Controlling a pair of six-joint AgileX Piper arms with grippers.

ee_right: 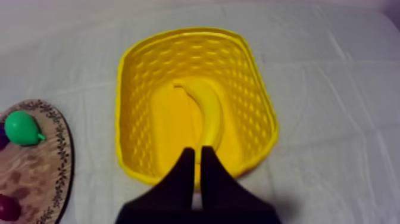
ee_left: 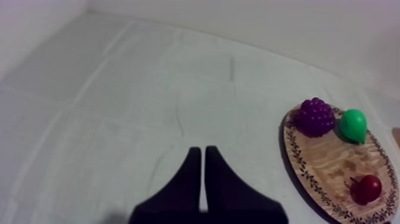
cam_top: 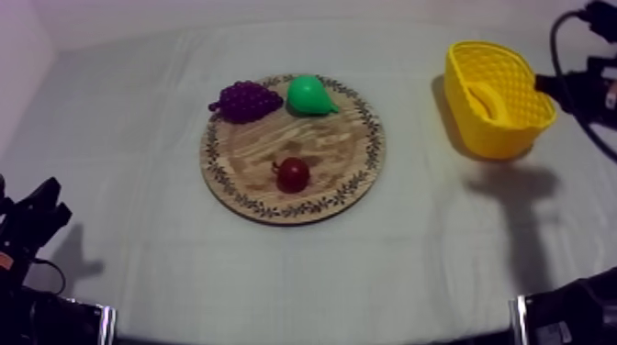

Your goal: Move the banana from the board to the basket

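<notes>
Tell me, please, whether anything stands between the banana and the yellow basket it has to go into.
Nothing visible does: the banana already lies inside the yellow basket. The right gripper hovers by the basket's rim, its fingers together on nothing.

1 each: round wooden board [cam_top: 321, 147] | yellow basket [cam_top: 500, 138] | yellow banana [ee_right: 209, 113] | green pear [cam_top: 309, 94] | purple grape bunch [cam_top: 246, 99] | small red fruit [cam_top: 293, 174]
</notes>
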